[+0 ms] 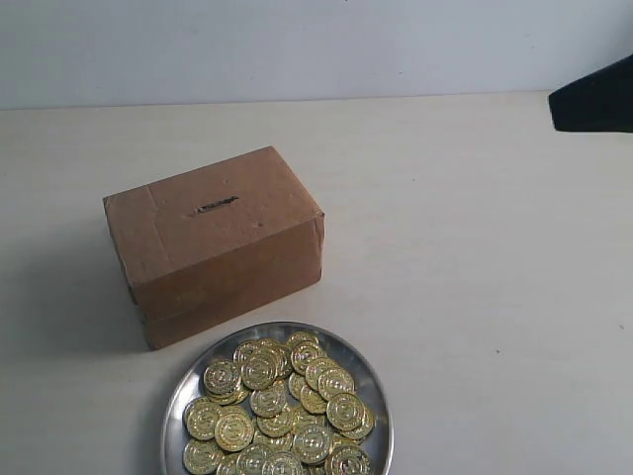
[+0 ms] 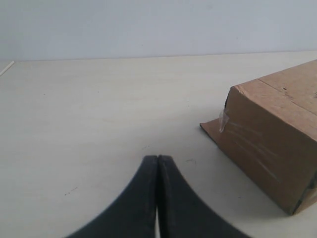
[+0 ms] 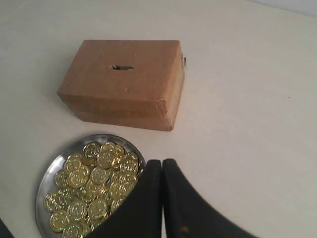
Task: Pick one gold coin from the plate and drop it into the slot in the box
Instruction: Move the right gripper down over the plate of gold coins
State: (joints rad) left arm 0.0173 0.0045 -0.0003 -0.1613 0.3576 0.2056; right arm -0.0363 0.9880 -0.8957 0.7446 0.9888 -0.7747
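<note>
- Your right claw (image 3: 162, 163) has its jaws pressed together on nothing. The plate (image 3: 45, 178) of gold coins (image 3: 99, 176) lies well below its tips, off to the left.
- The box (image 3: 129, 84) sits beyond the plate, slot (image 3: 122, 67) facing up, likely so a coin can drop straight in.
- Your left claw (image 2: 157, 159) is likewise closed and empty, hanging low, with the box ahead to one side.
- The dark shape (image 1: 598, 94) at the exterior view's edge is probably your right arm.
- Pale matte table (image 1: 475, 257), plain wall (image 1: 297, 40) behind.

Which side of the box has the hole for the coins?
The top face of the cardboard box, facing up: it alone has the slot, a short dark slit. The sides in view have no hole.
</note>
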